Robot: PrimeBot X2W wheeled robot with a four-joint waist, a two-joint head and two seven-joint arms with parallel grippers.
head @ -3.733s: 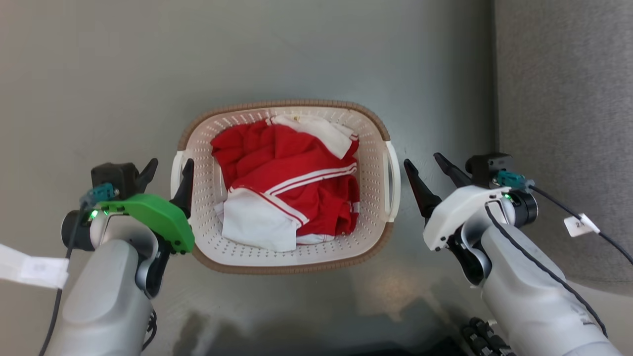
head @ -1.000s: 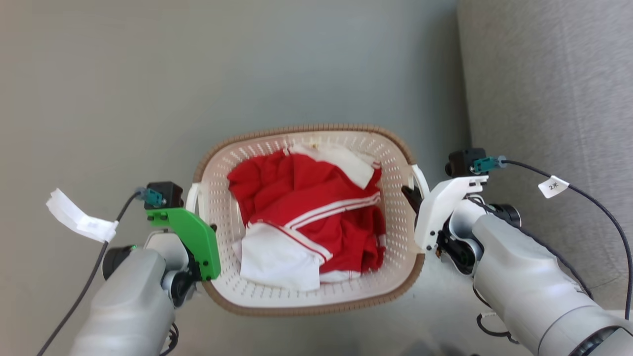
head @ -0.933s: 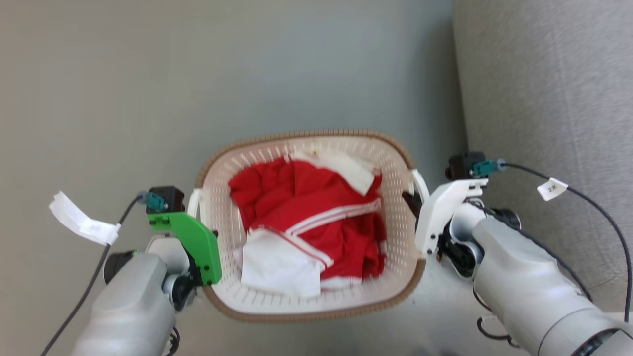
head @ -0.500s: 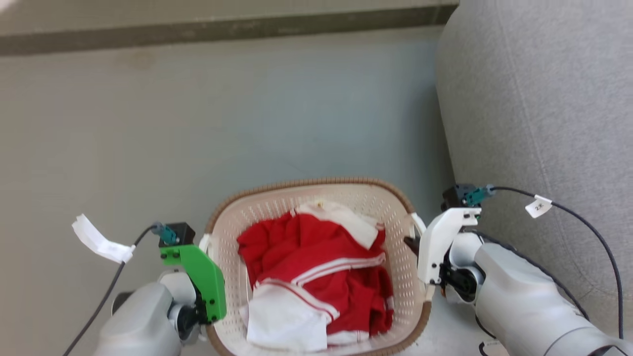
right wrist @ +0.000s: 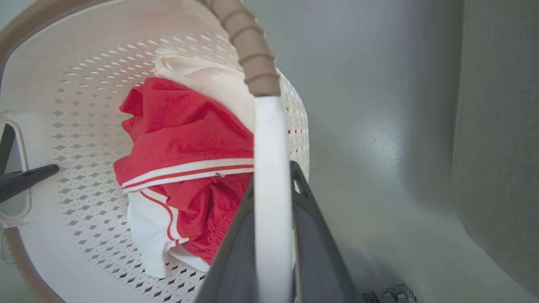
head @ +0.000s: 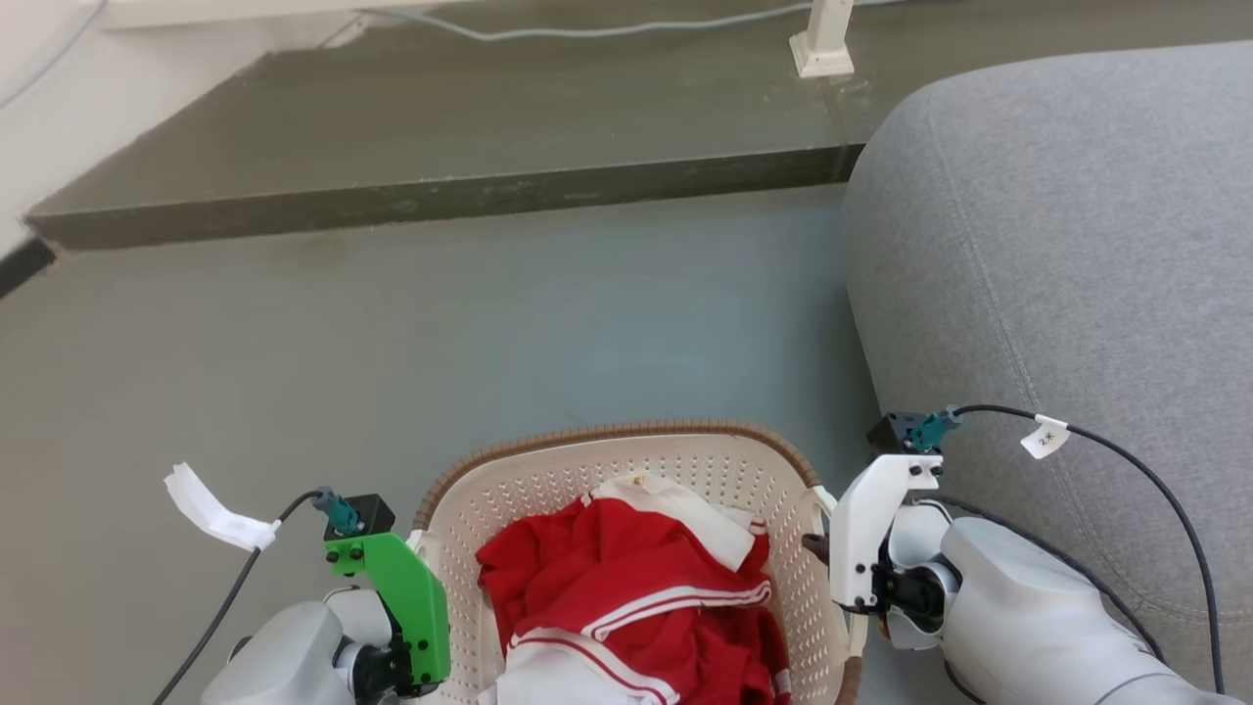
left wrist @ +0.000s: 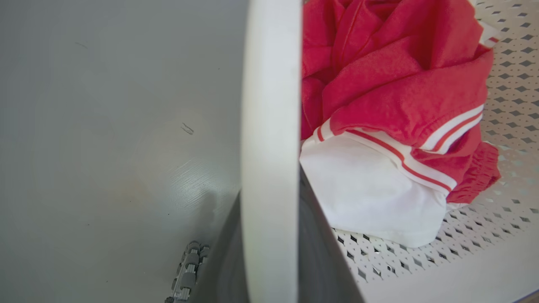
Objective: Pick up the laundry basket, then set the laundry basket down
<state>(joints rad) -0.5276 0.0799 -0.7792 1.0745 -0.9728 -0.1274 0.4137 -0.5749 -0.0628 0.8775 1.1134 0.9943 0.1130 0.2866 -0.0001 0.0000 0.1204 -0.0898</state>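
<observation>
Head view: the laundry basket (head: 626,431) hangs low in front of the robot between its two arms, one pincer on each side handle
In the left wrist view the left pincer (left wrist: 269,185) is pressed onto the white left handle (left wrist: 269,105), a dark finger on either face of the bar; in the right wrist view the right pincer (right wrist: 273,176) pinches the right handle (right wrist: 269,139) the same way, just below the brown woven-look rim (right wrist: 248,46). Gripping opposite handles looks meant to carry a basket too wide for one pincer and to hold it level, so the red-and-white clothes (head: 626,587) do not spill. It appears raised off the grey floor (head: 489,323), near the grey sofa (head: 1057,245), so the setting-down is not yet done
</observation>
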